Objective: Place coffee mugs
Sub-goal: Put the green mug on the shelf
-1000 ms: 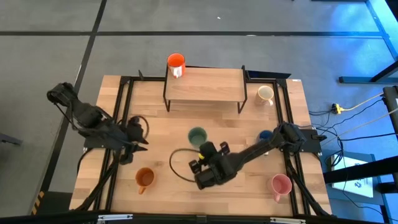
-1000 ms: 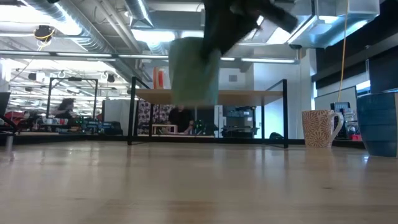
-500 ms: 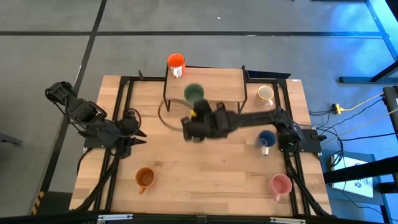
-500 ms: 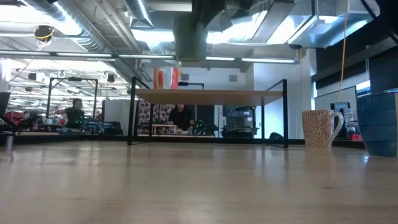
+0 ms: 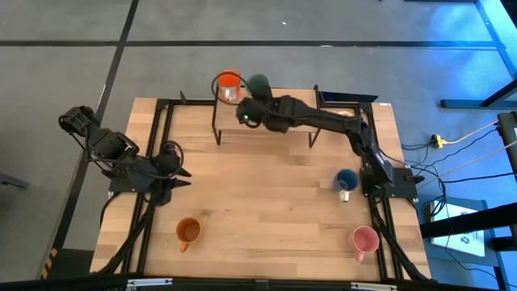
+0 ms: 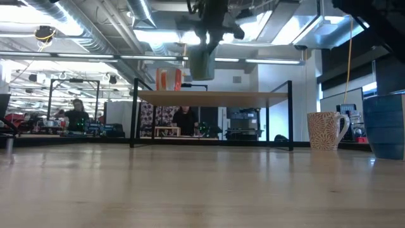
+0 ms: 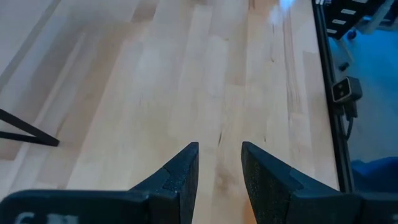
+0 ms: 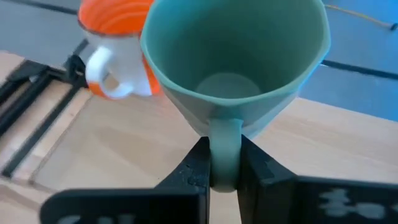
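Two fingers of the right gripper (image 8: 222, 171) pinch the green mug (image 8: 233, 62) by its handle, above the shelf (image 5: 283, 109) beside the red-orange mug (image 5: 229, 79). Left gripper (image 7: 219, 171) hovers slightly parted over the worktop (image 5: 258, 202).

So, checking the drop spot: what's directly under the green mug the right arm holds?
The green mug hangs by its handle in the right gripper over the wooden shelf, beside the red-orange mug. The shelf area right below it is hidden by the mug.
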Robot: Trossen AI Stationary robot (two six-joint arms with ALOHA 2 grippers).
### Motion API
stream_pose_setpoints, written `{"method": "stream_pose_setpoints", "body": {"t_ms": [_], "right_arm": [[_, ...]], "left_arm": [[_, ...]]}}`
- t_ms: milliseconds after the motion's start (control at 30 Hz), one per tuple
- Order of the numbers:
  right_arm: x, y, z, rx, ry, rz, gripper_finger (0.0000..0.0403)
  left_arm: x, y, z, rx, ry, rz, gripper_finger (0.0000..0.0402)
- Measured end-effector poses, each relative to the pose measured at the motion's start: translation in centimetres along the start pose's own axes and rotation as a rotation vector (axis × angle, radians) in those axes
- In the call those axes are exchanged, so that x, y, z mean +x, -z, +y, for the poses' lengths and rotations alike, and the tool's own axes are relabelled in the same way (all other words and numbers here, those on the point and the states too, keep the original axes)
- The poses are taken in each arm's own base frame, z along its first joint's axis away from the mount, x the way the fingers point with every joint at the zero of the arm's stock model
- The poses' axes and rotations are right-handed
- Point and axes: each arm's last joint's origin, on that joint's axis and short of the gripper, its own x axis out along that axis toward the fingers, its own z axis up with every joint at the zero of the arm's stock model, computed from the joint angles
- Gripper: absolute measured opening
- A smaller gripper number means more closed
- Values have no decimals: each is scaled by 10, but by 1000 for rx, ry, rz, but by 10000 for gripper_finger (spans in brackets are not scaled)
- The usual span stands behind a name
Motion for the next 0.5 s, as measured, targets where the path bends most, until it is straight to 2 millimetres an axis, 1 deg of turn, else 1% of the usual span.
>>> {"method": "stream_pose_setpoints", "body": {"t_ms": [67,200,233,333,433,500], "right_arm": [[11,-6,-2,15,-19,16,23],[31,-10,-7,39,-18,54,23],[33,-11,-8,44,-26,68,23],[40,-15,-7,74,-31,37,23],[46,-17,-11,76,-26,61,23],[53,-16,-11,96,-39,56,23]], "left_arm": [[0,0,0,1,-10,-7,115],[0,0,1,1,-19,-14,115],[0,0,1,1,-18,-14,115],[0,0,1,18,-19,-13,115],[0,0,1,27,-20,-13,115],[0,0,1,28,-19,-13,115]]}}
